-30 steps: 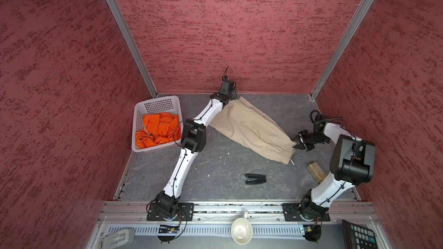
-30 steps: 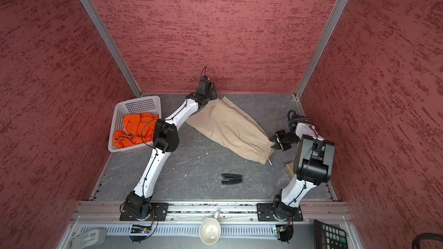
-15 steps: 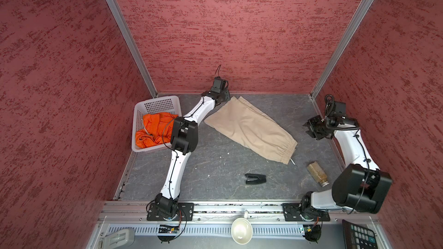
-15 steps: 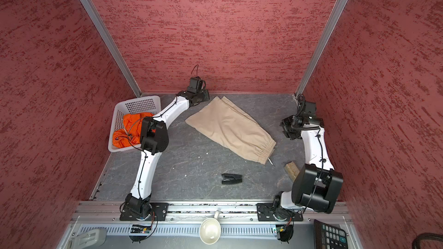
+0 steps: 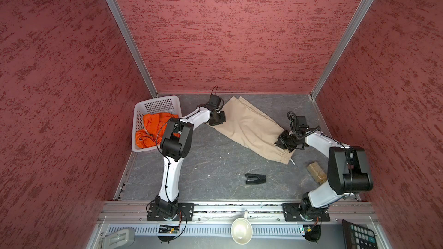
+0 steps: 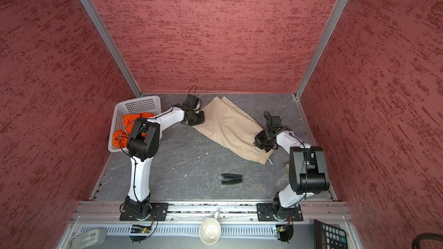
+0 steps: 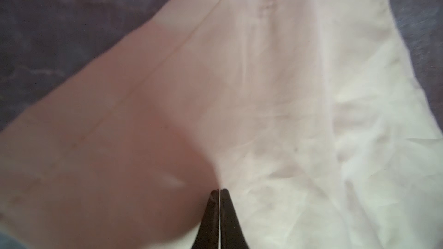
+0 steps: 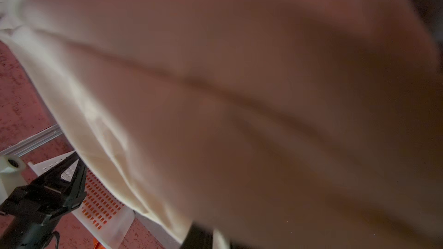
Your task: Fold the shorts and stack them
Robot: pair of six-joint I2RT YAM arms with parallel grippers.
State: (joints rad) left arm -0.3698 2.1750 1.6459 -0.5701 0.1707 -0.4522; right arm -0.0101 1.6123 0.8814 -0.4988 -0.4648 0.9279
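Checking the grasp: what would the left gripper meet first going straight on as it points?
The beige shorts: the left gripper, shut, points straight at the cloth, its tips apparently on it; depth is unclear.

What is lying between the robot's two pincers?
The beige cloth shorts lie there, spread on the grey table. They reach from the left pincer to the right pincer. Both top views show it.

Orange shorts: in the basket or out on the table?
In. The orange shorts lie crumpled, not folded, inside the white basket, as both top views show.
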